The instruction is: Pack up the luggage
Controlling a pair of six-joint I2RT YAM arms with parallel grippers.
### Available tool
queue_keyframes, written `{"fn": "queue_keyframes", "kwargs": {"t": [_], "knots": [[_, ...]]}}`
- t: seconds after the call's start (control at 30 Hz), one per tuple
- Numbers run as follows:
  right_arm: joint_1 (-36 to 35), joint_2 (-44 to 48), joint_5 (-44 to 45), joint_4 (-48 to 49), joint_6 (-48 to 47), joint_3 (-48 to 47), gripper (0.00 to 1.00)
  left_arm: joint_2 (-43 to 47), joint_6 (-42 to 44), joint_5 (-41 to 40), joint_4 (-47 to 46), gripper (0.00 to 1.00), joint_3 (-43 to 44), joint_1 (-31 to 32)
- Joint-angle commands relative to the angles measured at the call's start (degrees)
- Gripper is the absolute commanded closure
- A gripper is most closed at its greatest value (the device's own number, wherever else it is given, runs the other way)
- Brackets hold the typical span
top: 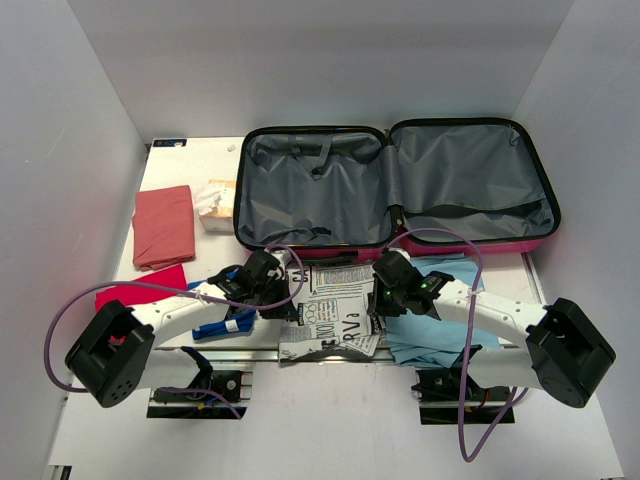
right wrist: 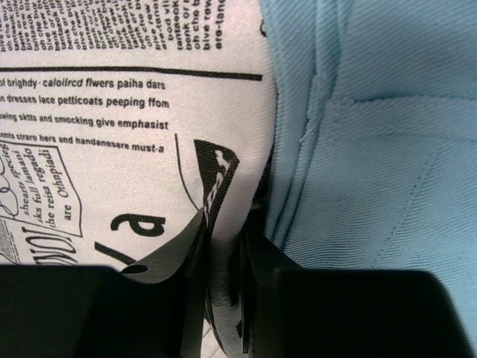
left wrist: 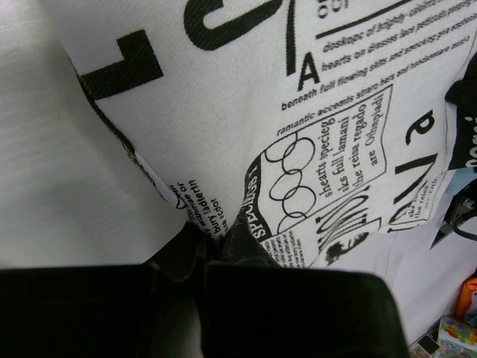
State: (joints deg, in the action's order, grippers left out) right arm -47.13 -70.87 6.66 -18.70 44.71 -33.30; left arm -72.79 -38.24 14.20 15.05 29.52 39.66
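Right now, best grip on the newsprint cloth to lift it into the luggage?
Pinch the newsprint cloth at its two side edges, left gripper from the left, right gripper from the right. It lies limp and spread out before the luggage, so a single pinch would probably let it sag. Both grippers are shut on those edges.

The newspaper-print cloth (left wrist: 350, 82) bears black lettering. Right of its drawn rings (left wrist: 287, 183), a box reads "shearts specieg … are Othmpaal". Above the rings: "beneath full flowing". Left of them, a black tab: "SPEOL…". The right wrist view gives "dresses lace petticoats peeping ffom" and "smocking give emphasist".
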Motion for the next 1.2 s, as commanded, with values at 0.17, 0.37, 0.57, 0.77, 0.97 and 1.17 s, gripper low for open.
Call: {"fn": "queue_keyframes", "kwargs": {"t": [0.17,0.37,0.57,0.77,0.97,1.17], "knots": [[-2.17,2.84,-1.29,-1.69,-7.96,-7.21,1.0,10.64,0.8,-1.28,9.73,1.0,11.94,3.75],[-4.72,6.8,0.54,-5.9,-13.06,-18.88,1.0,11.1,4.74,-0.13,13.51,1.0,23.11,5.95],[-5.25,8.64,8.53,-7.23,-15.53,-27.86,1.0,10.13,10.01,-2.32,13.96,1.0,37.18,7.1],[-4.81,5.31,19.24,-4.77,-18.78,-37.0,1.0,2.5,16.26,-13.37,15.8,1.0,50.8,7.1],[-3.32,-1.72,24.89,-3.54,-21.76,-48.6,1.0,-7.61,20.56,-21.32,17.92,1.0,65.83,5.69],[-0.16,-5.33,29.03,-4.33,-23.44,-53.98,1.0,-20.6,23.82,-18.69,19.84,1.0,79.36,4.56]]}}
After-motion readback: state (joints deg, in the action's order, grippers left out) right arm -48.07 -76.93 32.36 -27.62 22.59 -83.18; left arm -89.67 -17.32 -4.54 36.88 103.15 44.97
